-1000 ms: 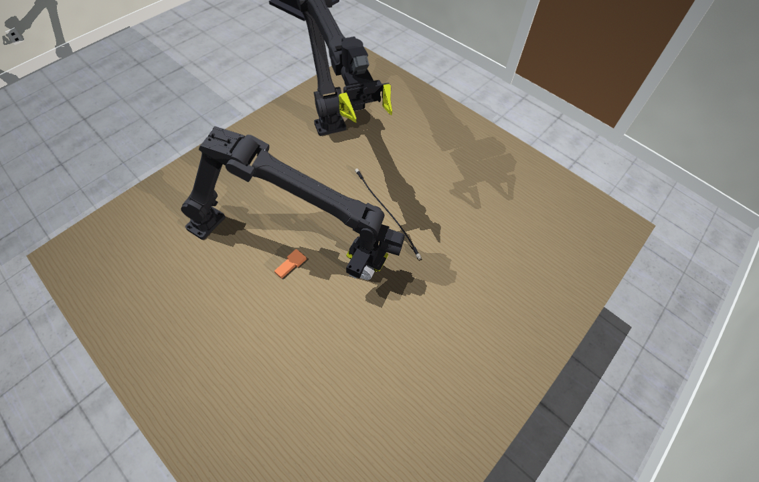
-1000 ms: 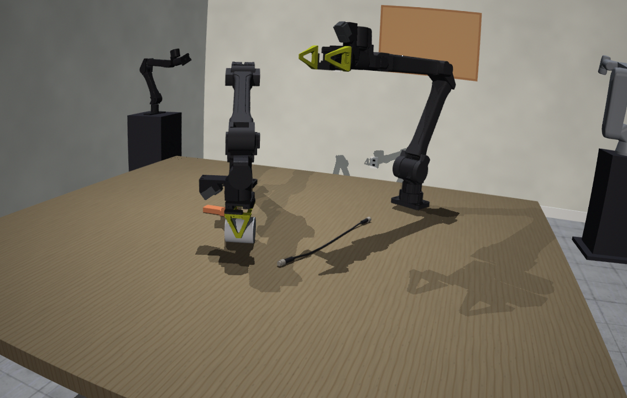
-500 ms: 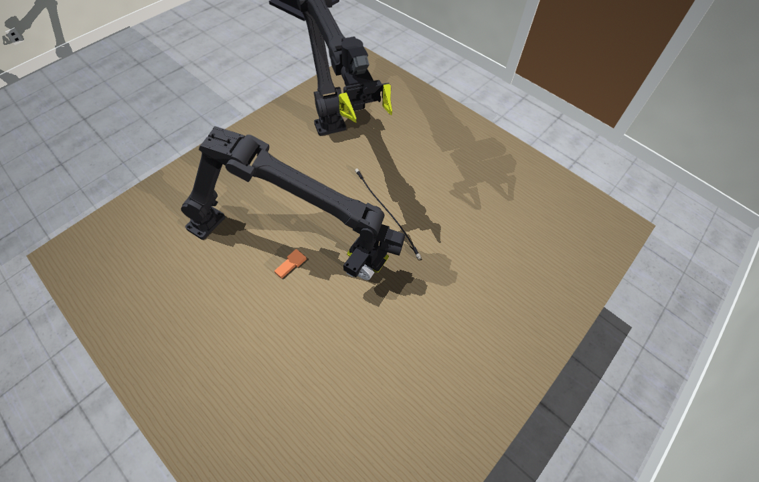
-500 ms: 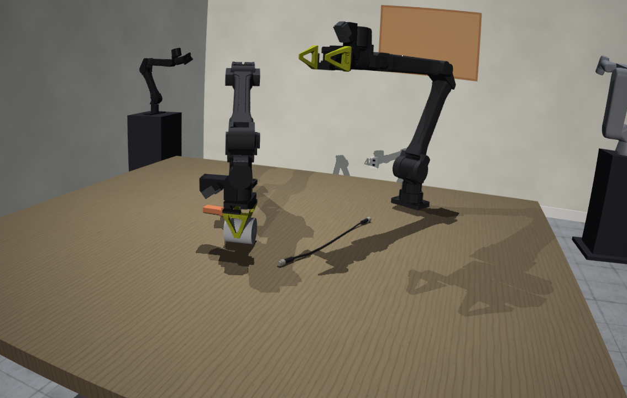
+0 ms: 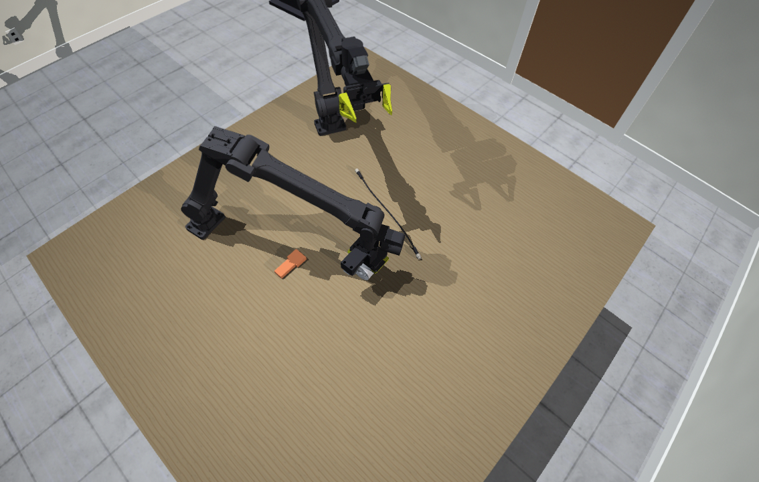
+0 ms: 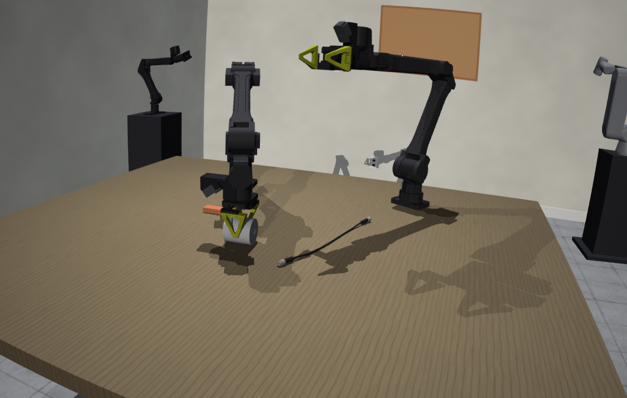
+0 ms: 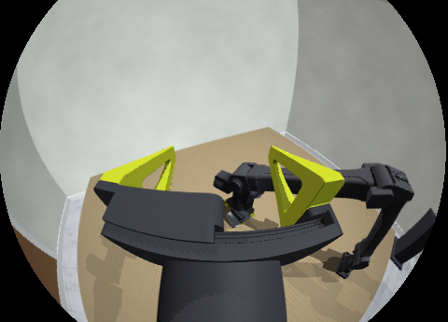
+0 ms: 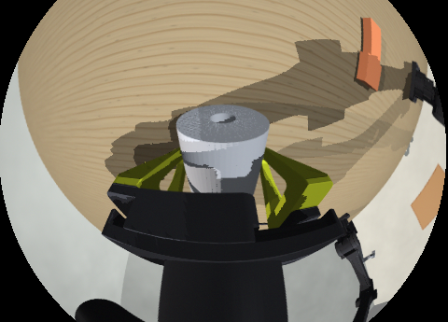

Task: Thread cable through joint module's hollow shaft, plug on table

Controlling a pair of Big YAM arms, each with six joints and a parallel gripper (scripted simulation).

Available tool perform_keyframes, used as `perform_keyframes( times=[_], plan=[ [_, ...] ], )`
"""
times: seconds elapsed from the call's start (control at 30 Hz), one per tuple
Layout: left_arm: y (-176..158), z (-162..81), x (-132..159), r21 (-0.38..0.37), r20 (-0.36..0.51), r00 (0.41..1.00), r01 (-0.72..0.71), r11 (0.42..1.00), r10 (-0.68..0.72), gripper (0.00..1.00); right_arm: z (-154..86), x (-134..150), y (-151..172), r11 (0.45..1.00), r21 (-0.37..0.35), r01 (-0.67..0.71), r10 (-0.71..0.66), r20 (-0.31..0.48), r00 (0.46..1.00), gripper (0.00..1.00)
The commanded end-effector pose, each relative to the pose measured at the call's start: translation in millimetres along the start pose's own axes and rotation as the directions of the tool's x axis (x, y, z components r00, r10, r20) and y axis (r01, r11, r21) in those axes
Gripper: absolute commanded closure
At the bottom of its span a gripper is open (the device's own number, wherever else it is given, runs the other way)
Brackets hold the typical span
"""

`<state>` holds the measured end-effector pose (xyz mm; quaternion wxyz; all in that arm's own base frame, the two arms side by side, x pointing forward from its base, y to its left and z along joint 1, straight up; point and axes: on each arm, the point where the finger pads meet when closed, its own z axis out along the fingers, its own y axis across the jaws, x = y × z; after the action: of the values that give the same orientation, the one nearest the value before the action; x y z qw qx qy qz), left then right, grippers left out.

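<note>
Right gripper (image 5: 368, 262) (image 6: 243, 230) (image 7: 240, 211) (image 8: 222, 152) was clamped on joint module (image 5: 363, 272) (image 6: 251, 232) (image 7: 231, 219) (image 8: 224, 149), long axis across its closing direction; cable (image 5: 387, 209) (image 6: 324, 245) lay below, its near end just beside; left gripper (image 5: 373, 116) (image 6: 313, 58) (image 7: 221, 148) was farther, fingers apart

We look from high above both pincers, from lower across the table, and closely along each pincer's fingers.

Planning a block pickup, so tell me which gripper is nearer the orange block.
Right. The right gripper, holding the joint module, is low near the orange block; the left gripper is raised, farther away.
</note>
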<state>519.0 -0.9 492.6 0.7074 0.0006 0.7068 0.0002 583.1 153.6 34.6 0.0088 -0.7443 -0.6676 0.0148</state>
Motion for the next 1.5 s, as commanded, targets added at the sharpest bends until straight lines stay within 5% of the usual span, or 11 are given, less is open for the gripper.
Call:
perform_keyframes(
  times=[0.0,1.47],
  plan=[
    [6.6,4.4,-10.0,-0.01,0.012,1.0,0.009,1.0,-0.009,0.0,-77.8,12.6,28.9,0.987,-0.152,-0.058,0.049,-0.062,0.997,0.3],
    [6.6,4.4,-10.0,-0.01,0.012,1.0,0.009,1.0,-0.009,0.0,-78.1,12.0,26.9,0.984,-0.144,-0.103,0.095,-0.062,0.994,0.3]
  ],
)
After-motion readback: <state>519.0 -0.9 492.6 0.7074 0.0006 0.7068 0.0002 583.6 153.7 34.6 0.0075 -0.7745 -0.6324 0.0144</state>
